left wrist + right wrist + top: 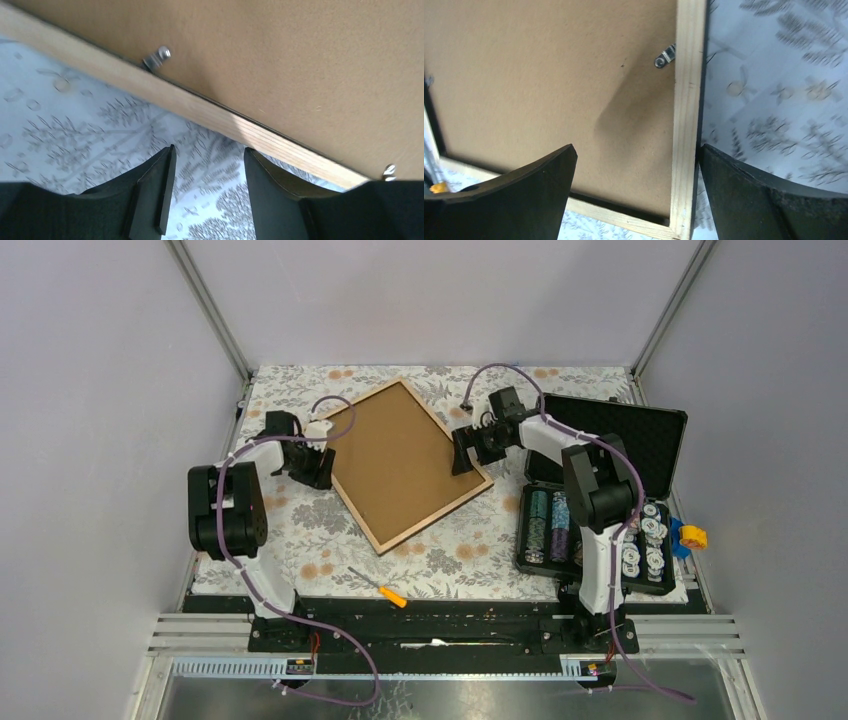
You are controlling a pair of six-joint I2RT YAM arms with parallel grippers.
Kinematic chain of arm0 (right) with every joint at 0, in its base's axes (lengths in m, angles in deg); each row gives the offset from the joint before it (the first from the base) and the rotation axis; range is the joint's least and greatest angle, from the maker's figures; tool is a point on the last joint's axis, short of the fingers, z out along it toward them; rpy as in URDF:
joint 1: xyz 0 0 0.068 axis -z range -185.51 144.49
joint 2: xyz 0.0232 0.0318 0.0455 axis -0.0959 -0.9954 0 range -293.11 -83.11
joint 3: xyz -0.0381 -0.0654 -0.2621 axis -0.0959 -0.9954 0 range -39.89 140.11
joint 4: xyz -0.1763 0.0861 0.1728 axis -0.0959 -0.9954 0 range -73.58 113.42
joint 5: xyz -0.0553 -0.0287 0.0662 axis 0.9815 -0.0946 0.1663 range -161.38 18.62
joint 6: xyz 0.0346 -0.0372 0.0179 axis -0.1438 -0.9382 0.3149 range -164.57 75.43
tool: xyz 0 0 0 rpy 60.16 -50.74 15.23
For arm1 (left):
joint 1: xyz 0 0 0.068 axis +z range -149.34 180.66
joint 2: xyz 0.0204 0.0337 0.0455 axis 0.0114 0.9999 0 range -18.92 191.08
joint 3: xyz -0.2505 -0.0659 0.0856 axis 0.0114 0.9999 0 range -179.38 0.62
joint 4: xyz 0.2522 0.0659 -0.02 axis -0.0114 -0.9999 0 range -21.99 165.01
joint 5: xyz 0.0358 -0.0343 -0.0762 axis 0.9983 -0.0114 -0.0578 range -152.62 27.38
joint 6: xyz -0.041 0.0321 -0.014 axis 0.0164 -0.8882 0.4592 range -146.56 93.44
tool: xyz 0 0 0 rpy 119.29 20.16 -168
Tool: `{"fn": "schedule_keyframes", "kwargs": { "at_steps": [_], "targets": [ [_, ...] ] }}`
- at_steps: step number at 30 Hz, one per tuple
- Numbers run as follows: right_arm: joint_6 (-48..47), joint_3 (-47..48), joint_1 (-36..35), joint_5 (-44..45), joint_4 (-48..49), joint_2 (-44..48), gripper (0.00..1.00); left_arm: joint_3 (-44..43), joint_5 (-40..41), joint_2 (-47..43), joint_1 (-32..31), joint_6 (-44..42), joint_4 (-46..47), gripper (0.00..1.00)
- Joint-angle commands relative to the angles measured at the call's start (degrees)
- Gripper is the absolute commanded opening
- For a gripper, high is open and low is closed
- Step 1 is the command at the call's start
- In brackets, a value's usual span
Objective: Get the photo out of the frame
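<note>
The frame (405, 465) lies face down and skewed on the flowered cloth, with its brown backing board up and a light wood rim around it. The photo is hidden under the board. My left gripper (325, 465) is at the frame's left edge. In the left wrist view it (209, 150) is open over bare cloth, its right fingertip just at the wood rim (200, 107), near a metal tab (159, 56). My right gripper (463, 452) stands wide open near the frame's right corner. In the right wrist view it (638, 147) straddles the rim (686, 125), below another tab (665, 55).
An open black case (535, 565) with poker chips stands at the right, its foam-lined lid (620, 435) behind it. A screwdriver (380, 588) with an orange handle lies near the front edge. A yellow and blue object (688, 536) sits beside the case.
</note>
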Motion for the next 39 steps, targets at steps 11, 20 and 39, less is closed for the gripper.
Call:
{"fn": "schedule_keyframes", "kwargs": {
  "at_steps": [11, 20, 39],
  "targets": [
    [7.6, -17.8, -6.4, -9.6, 1.1, 8.5, 1.00, -12.3, -4.3, 10.6, -6.3, 5.7, 6.8, 0.66],
    [8.0, -21.9, -8.4, -8.6, 1.2, 10.8, 1.00, -8.9, -4.1, 7.7, -6.4, 4.3, 5.4, 0.66],
    [1.8, -20.6, -5.6, -8.6, -3.6, 27.1, 1.00, -6.0, -9.5, -22.6, -2.7, -18.9, -22.6, 0.84]
  ]
}}
